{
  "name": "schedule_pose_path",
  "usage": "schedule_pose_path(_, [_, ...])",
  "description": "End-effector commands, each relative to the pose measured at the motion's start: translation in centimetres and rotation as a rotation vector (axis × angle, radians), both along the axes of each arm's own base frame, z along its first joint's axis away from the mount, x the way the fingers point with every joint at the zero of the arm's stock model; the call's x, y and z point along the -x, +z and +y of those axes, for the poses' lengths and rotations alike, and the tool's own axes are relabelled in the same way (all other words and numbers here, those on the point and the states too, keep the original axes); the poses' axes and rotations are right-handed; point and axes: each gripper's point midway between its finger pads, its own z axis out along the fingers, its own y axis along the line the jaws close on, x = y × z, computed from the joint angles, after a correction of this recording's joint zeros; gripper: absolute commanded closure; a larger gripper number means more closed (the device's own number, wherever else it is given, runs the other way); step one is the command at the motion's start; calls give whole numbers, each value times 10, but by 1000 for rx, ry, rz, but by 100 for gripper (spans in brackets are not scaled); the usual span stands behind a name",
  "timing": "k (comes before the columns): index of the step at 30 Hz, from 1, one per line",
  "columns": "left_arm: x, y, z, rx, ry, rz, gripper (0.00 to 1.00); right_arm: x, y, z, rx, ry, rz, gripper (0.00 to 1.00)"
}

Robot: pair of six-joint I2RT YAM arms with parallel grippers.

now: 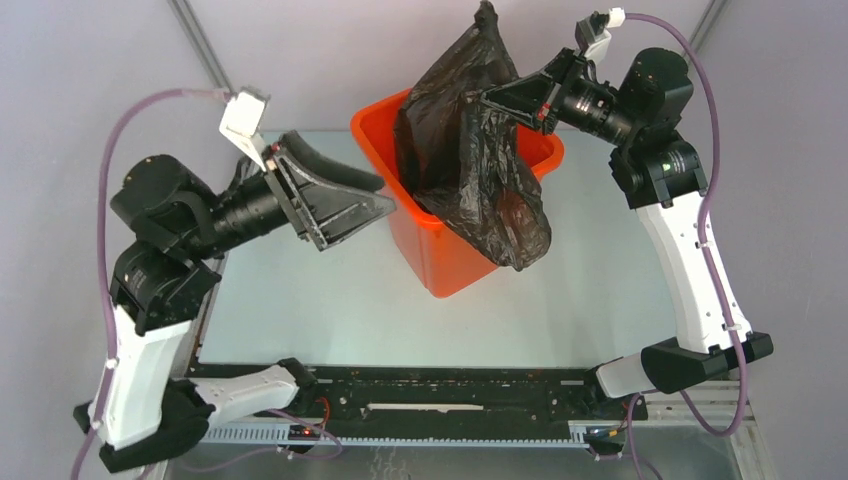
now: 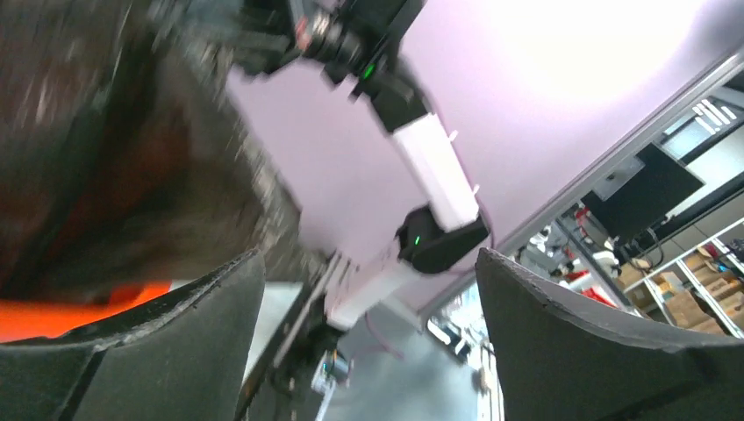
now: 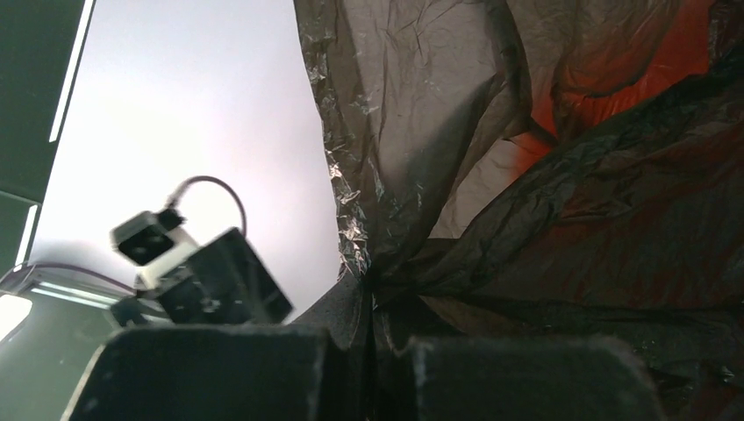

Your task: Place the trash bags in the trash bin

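The orange trash bin (image 1: 440,255) stands mid-table. The black trash bag (image 1: 470,160) hangs over its mouth, its top raised above the bin and its lower part draped over the near right rim. My right gripper (image 1: 492,100) is shut on a fold of the bag from the right; in the right wrist view the gripper (image 3: 373,294) pinches the wrinkled bag (image 3: 544,210), with orange showing through. My left gripper (image 1: 385,195) is open and empty, just left of the bin's rim. In the left wrist view the gripper (image 2: 368,289) has wide-apart jaws, with the bag (image 2: 114,158) and bin (image 2: 70,311) at left.
The pale table (image 1: 300,300) lies under the bin. A black rail (image 1: 440,385) runs along the near edge between the arm bases. The right arm (image 2: 430,167) shows across the left wrist view.
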Motion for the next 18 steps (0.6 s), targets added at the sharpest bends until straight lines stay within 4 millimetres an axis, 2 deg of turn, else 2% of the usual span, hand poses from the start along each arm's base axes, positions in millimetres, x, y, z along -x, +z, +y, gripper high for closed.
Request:
schedule_pose_path(1, [-39, 20, -40, -22, 101, -112, 5, 10, 4, -1, 15, -10, -54, 100])
schedule_pose_path(8, [-75, -8, -86, -237, 130, -117, 3, 21, 1, -1, 14, -5, -63, 97])
schedule_pose_path(10, [-76, -10, -99, -233, 90, -101, 5, 22, 1, -1, 12, -4, -53, 97])
schedule_pose_path(12, [-80, -21, -113, -247, 58, -60, 5, 25, 1, -1, 4, 2, -49, 97])
schedule_pose_path(13, [-83, -27, -117, -258, 60, -33, 8, 26, 2, -1, -1, 8, -50, 97])
schedule_pose_path(15, [-86, -37, -120, -278, 69, 7, 24, 28, 3, 0, -6, 22, -54, 97])
schedule_pose_path(18, [-86, -35, -115, -260, 89, 37, 56, 30, 5, -1, -3, 28, -64, 96])
